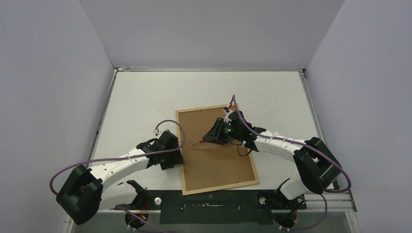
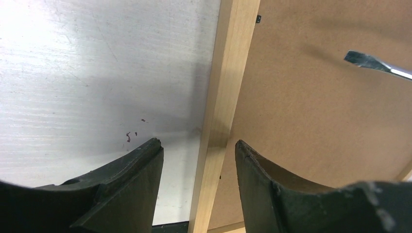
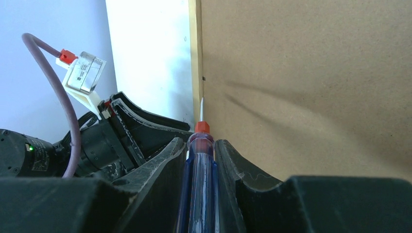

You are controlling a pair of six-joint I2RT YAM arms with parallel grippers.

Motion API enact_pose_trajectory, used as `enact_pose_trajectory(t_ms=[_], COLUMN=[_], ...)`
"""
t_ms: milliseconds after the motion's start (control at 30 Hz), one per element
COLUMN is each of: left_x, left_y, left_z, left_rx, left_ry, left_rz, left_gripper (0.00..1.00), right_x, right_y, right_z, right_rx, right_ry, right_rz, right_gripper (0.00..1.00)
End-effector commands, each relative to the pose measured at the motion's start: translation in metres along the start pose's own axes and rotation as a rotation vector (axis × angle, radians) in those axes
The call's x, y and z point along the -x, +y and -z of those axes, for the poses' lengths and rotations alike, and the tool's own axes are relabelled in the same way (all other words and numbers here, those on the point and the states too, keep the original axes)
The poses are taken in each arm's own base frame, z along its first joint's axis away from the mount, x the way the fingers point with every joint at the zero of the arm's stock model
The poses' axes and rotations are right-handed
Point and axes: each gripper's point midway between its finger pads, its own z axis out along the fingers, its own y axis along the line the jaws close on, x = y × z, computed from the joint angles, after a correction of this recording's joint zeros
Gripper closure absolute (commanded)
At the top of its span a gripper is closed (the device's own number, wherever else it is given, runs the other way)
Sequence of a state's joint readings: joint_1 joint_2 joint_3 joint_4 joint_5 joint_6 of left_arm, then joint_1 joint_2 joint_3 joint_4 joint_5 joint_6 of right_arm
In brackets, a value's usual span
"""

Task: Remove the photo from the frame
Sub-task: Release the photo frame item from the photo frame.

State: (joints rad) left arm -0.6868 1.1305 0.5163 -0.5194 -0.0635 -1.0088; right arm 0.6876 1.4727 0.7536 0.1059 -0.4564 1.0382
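Note:
The frame (image 1: 179,145) of light wood lies face down, its brown backing panel (image 1: 221,165) facing up. The photo is hidden under that panel. My left gripper (image 2: 199,145) stands open astride the frame's left moulding (image 2: 228,87), with a gap on each side. My right gripper (image 3: 200,141) is shut on a blue-handled screwdriver (image 3: 200,167) with a red collar. The screwdriver's flat tip (image 2: 374,63) hovers over the backing, pointing at the left moulding (image 3: 195,48). In the top view the right gripper (image 1: 217,133) is over the panel's upper half and the left gripper (image 1: 176,156) is at the frame's left edge.
A small dark tab (image 2: 258,19) sits at the seam between moulding and backing; another (image 3: 203,77) lies just ahead of the screwdriver tip. Bare white table (image 1: 145,102) surrounds the frame. Grey walls enclose three sides. A black mounting rail (image 1: 209,208) runs along the near edge.

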Motion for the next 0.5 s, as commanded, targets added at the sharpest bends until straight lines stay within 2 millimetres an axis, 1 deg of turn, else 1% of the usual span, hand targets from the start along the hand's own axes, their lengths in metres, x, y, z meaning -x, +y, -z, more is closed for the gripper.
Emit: enact_pose_trajectory(t_ms=[0,67,133,167,267,333,467], left_x=[0.012,0.01,0.006,0.003,-0.006,-0.012,-0.017], left_y=[-0.015,-0.013,-0.008,-0.006,-0.001,0.002,0.005], left_z=[0.001,-0.002,-0.007,-0.009,-0.015,-0.019,-0.022], left_rx=[-0.007,0.002,0.013,0.01,-0.01,-0.032,-0.07], left_ry=[-0.049,-0.052,-0.049,-0.045,-0.03,-0.02,-0.026], left_rz=[-0.026,-0.025,-0.017,-0.016,-0.01,0.0,0.0], left_gripper=[0.47,0.49,0.55,0.58,0.74,0.81,0.9], right_x=[0.009,0.009,0.009,0.008,0.006,0.004,0.001], right_y=[0.012,0.01,0.008,0.008,0.005,0.002,-0.003], right_z=[-0.003,-0.006,-0.009,-0.01,-0.014,-0.016,-0.02], right_rx=[0.081,0.088,0.101,0.109,0.118,0.118,0.116], right_ry=[-0.027,-0.029,-0.029,-0.029,-0.023,-0.011,-0.004], right_rz=[0.026,0.029,0.034,0.039,0.044,0.053,0.065], right_gripper=[1.0,1.0,1.0,1.0,1.0,1.0,1.0])
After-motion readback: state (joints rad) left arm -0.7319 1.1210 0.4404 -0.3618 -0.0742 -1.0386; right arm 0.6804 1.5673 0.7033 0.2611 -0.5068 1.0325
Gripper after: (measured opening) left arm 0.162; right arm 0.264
